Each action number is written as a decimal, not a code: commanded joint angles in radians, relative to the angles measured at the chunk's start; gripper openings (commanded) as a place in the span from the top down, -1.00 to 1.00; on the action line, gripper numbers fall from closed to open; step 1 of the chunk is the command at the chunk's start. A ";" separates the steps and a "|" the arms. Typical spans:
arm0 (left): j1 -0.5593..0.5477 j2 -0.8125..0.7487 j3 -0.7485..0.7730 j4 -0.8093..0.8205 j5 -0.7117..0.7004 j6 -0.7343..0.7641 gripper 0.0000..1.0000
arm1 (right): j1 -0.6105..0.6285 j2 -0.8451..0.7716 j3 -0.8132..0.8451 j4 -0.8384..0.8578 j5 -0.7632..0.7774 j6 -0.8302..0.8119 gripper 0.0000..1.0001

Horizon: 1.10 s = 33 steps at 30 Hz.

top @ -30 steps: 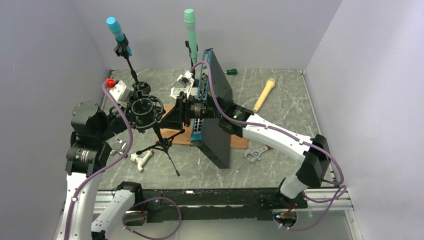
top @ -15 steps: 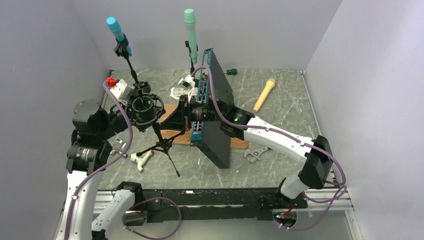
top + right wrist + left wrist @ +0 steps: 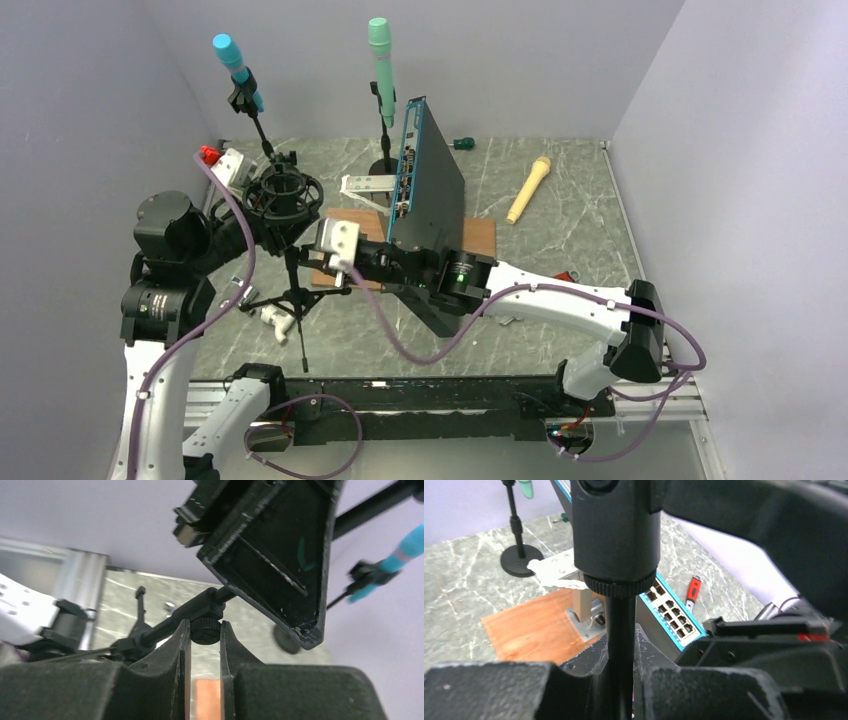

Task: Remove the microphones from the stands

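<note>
Since a second ago, my right gripper [image 3: 205,626] has turned at the stand [image 3: 292,275], which has itself shifted slightly left with my left arm. My right fingers are now narrow, pinched on the knurled knob [image 3: 205,632] of the stand's joint. My left gripper [image 3: 620,672] is clamped on the pole [image 3: 620,625].

The microphone [image 3: 284,190] sits in the shock mount [image 3: 262,208] at the top of the stand, beside my left arm, not yet out.

If I turn the knob and my left grip is weak, I judge the pole could twist with it, or the tripod legs could swing and tip the whole stand. The switch stands on its edge just beside my right forearm, so a careless sweep could knock it over.

No bin or tray shows; the only holder is the shock mount, with the microphone in its ring.
</note>
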 commanded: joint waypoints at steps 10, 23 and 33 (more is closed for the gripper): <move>-0.020 -0.012 0.086 0.002 0.024 0.003 1.00 | 0.179 0.141 0.025 0.216 0.491 -0.873 1.00; -0.020 -0.043 0.056 0.034 -0.077 -0.002 1.00 | 0.182 0.039 -0.110 0.355 0.542 -0.721 -0.50; -0.020 -0.166 -0.052 0.185 -0.274 -0.051 1.00 | 0.135 -0.085 -0.163 0.245 0.441 0.109 -0.87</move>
